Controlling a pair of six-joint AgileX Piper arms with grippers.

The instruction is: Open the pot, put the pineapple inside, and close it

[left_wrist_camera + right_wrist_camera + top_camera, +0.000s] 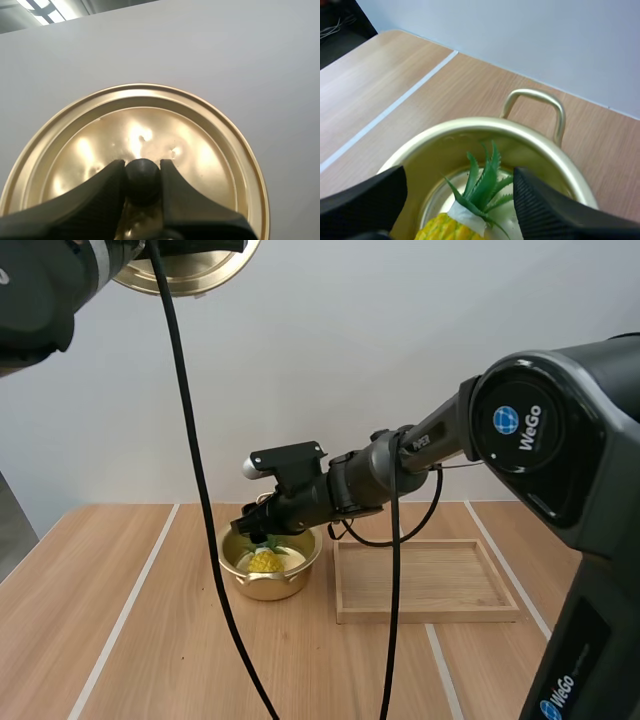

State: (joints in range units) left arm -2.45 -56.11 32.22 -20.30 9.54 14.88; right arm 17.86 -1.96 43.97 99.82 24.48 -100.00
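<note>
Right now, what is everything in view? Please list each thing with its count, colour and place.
pot: 1, gold, on the table, left of the tray
pineapple: 1, yellow with green leaves, inside the pot
lid: 1, gold, raised in the air, off the pot
tray: 1, light wood, on the table
table: 1, wood with white lines
left gripper: 1, black, shut on the lid
right gripper: 1, black, open over the pot, astride the pineapple's leaves
</note>
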